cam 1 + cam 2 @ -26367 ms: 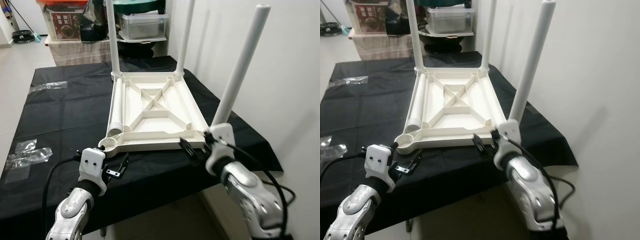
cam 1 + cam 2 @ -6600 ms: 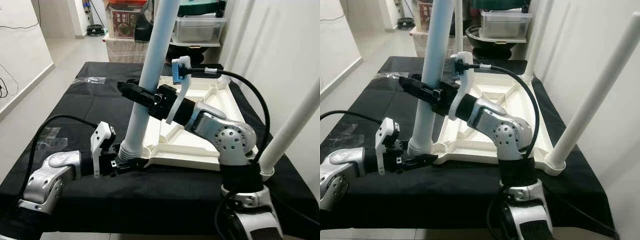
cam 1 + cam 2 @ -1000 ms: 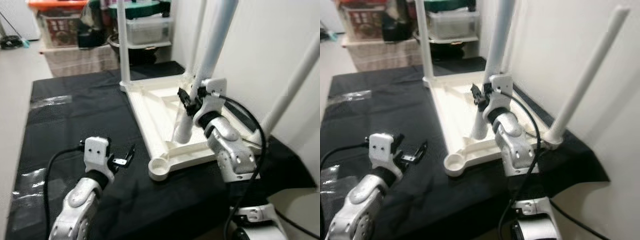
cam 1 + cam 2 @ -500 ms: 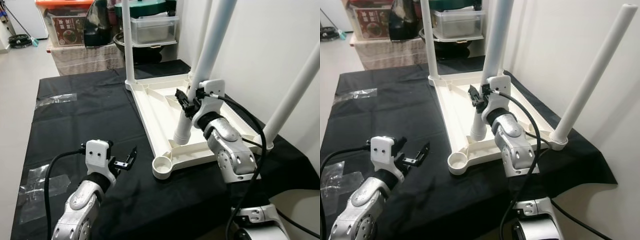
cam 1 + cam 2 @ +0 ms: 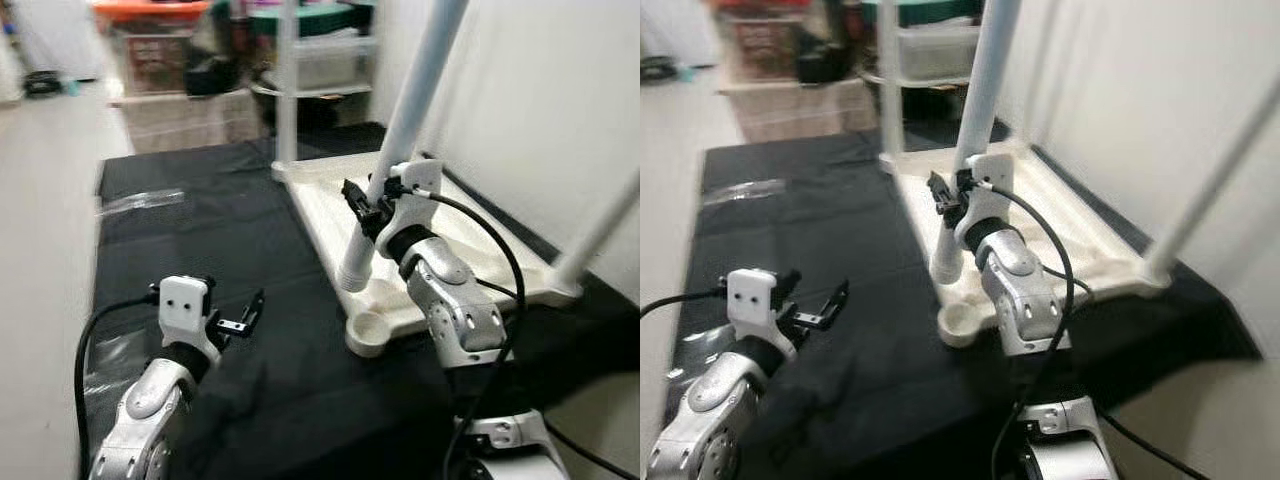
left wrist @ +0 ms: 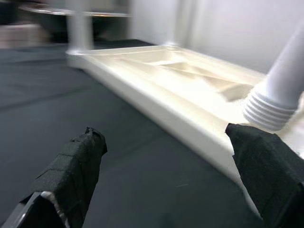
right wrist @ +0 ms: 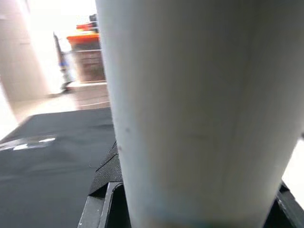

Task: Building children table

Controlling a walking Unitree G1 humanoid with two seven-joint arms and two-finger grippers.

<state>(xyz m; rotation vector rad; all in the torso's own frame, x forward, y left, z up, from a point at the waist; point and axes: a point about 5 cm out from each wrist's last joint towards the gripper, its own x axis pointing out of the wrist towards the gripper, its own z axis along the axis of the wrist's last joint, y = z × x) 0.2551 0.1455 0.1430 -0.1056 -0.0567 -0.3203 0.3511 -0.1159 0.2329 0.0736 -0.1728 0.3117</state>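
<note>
The white table top lies upside down on the black cloth. Mounted legs rise at its far corner and right corner. My right gripper is shut on a loose white leg, tilted, with its threaded end hanging just above and behind the empty corner socket. In the right wrist view the leg is very close. My left gripper hovers open over the cloth, left of the socket. Its fingers are well left of the threaded end.
Clear plastic wrap lies on the cloth at the far left. Storage boxes and shelves stand beyond the table. A white wall runs close along the right side. The cloth's left edge drops to the floor.
The whole view has swung, so things sit further right and are blurred. The held leg's threaded end has moved left, from right of the empty socket to just behind it.
</note>
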